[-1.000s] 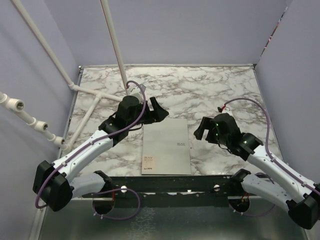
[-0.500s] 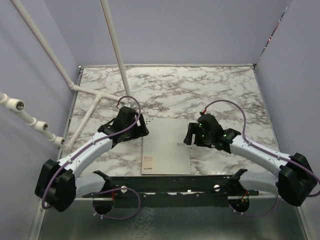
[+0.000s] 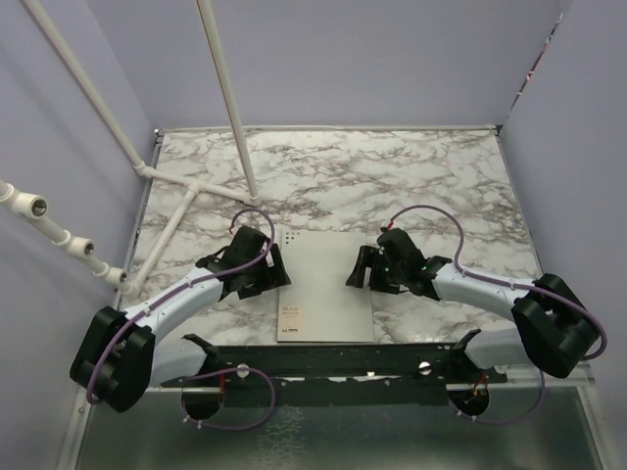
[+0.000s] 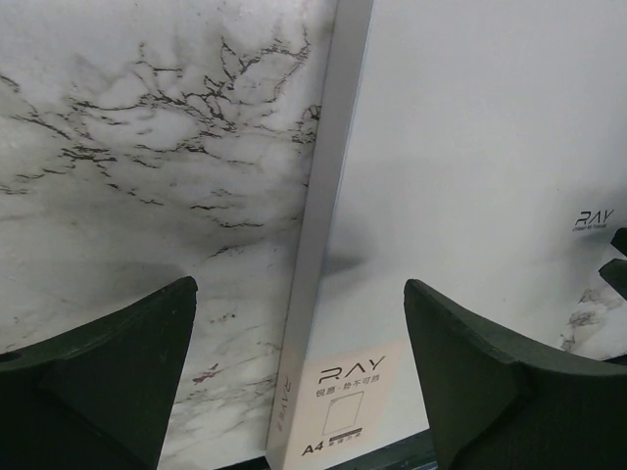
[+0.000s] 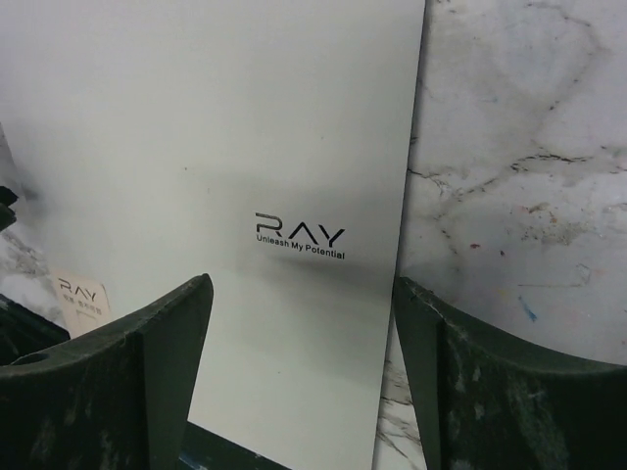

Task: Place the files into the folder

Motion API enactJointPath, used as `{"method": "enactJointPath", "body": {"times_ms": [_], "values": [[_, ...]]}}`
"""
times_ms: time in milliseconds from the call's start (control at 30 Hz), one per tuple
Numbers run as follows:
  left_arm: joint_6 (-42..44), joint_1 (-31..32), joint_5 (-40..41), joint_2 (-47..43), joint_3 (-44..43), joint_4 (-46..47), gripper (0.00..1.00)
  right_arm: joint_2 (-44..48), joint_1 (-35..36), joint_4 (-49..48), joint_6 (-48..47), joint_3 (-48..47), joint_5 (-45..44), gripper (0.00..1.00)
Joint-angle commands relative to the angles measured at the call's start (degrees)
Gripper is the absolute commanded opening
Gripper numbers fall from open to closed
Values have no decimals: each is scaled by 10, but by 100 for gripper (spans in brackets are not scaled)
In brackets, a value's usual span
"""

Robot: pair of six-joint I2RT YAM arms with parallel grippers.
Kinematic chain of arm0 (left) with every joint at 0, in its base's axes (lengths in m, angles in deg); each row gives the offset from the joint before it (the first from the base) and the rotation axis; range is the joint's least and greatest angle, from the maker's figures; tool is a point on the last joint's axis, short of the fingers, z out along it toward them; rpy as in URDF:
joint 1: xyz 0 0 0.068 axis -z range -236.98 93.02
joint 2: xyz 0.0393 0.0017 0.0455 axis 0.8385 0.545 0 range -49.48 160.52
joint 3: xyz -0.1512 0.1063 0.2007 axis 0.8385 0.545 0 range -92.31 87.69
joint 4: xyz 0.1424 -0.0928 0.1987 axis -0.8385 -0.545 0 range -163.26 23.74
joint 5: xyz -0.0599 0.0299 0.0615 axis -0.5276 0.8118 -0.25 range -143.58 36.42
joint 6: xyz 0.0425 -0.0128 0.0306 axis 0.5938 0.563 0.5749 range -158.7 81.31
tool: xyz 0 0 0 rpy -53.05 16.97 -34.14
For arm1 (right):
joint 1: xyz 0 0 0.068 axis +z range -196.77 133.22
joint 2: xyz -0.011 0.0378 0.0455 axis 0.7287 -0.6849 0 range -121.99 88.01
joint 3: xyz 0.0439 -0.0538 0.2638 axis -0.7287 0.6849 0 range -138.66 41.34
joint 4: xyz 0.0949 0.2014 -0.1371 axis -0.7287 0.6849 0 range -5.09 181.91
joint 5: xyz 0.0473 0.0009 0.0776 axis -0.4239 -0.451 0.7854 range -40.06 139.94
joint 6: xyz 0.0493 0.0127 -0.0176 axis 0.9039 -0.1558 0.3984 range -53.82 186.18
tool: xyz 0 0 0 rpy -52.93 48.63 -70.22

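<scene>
The folder (image 3: pixel 326 284) lies shut and flat on the marble table, grey side up, with its reddish label (image 4: pixel 343 401) at the near left corner. No files show in any view. My left gripper (image 3: pixel 272 271) is low over the folder's left edge, open, its fingers straddling the spine (image 4: pixel 323 225) without touching it. My right gripper (image 3: pixel 359 273) is low over the right edge, also open, one finger (image 5: pixel 147 362) over the cover (image 5: pixel 216 127) and the other finger (image 5: pixel 470 372) over the marble. In the wrist views the left gripper (image 4: pixel 299 286) and right gripper (image 5: pixel 302 282) hold nothing.
White pipes (image 3: pixel 176 201) cross the table's back left corner and rise along the left wall. A black rail (image 3: pixel 333 357) runs along the near edge just below the folder. Lilac walls close in the back and both sides.
Both arms have swung down toward the folder. The left gripper moved from the far left corner to the left edge; the right gripper moved left onto the right edge.
</scene>
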Motion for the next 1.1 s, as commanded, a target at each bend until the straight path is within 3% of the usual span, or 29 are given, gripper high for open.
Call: {"method": "enactJointPath", "body": {"times_ms": [0,167,467,767,1067], "values": [[-15,3,-57,30,12,57,88,-34,2,-27,25,17,20,79],[-17,6,-73,71,15,98,88,-52,2,-24,31,9,-7,79],[-13,6,-103,143,-16,165,75,-69,0,5,33,-24,-92,75],[-6,7,-103,217,-88,192,72,-97,-45,5,-3,-67,-82,74],[3,9,-119,281,-107,210,71,-118,-86,15,-33,-101,-81,75]]}}
